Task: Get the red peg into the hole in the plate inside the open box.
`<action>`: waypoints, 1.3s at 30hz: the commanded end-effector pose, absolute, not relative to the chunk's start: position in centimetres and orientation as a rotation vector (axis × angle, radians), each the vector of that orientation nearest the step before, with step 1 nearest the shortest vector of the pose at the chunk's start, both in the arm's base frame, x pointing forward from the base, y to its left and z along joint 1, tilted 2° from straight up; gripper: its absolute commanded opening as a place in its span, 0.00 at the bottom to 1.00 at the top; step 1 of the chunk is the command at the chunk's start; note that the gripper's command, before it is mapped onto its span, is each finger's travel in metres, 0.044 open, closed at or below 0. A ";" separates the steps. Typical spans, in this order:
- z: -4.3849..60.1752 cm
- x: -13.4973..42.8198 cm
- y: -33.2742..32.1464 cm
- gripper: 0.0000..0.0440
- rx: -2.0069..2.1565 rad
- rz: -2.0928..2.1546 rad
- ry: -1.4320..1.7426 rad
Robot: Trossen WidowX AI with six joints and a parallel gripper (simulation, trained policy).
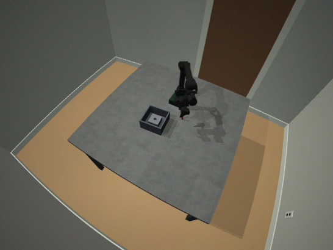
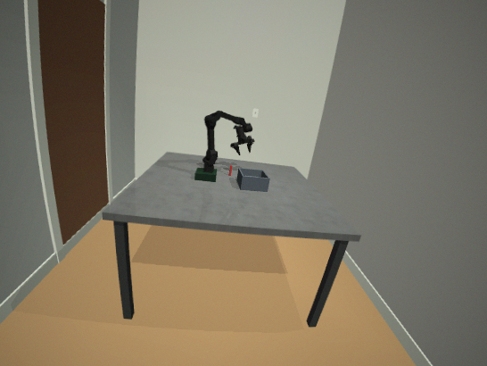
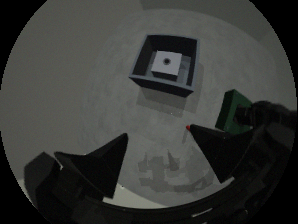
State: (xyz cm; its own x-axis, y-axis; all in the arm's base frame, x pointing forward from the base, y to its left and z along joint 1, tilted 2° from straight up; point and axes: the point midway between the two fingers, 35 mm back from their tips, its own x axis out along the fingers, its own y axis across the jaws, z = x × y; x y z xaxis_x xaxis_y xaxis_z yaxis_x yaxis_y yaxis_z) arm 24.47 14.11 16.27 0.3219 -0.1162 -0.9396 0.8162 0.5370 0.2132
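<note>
1. Got red peg (image 1: 182, 118) (image 2: 230, 170) (image 3: 188, 127) near upright on table (image 1: 137, 158) (image 2: 223, 205) (image 3: 115, 100), outside open box (image 1: 152, 127) (image 2: 254, 183) (image 3: 165, 89). Find it just right of centre in top view, a bit left of centre in exterior, right of centre in wrist.
2. Reading fingers of gripper (image 1: 184, 112) (image 2: 244, 153) (image 3: 159, 130) as spread nearly full width, with nothing between. Hanging above table, clear of peg.
3. Would call this the approach to the pick; not yet grasped, nothing inserted.
4. Next: shift toward right of wrist frame to bring peg between fingertips, square up, descend, then close. Watch for right-hand fingertip in wrist view knocking peg over.
5. From top and wrist, can see plate (image 1: 158, 121) (image 3: 173, 69) and its dark hole (image 1: 155, 119) (image 3: 167, 61); from exterior, can't, because of box wall.
6. From exterior, get height gap and peg's full length. From top, see only a red bit at lower edge of gripper; from wrist, mainly red tip beside finger. Can't judge height well from top.
</note>
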 end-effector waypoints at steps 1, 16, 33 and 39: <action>14.9 22.2 14.0 1.00 0.676 -0.691 1.175; 8.7 17.1 13.1 1.00 0.416 -0.678 1.425; 1.6 16.6 12.9 1.00 0.401 -0.647 1.443; -0.2 16.3 12.7 0.79 0.387 -0.646 1.462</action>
State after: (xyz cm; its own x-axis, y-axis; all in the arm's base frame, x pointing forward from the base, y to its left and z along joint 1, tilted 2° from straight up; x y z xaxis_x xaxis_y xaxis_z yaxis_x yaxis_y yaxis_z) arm 16.69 12.94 0.82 0.0012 -0.1655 -0.9862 0.6232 0.7714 -0.1287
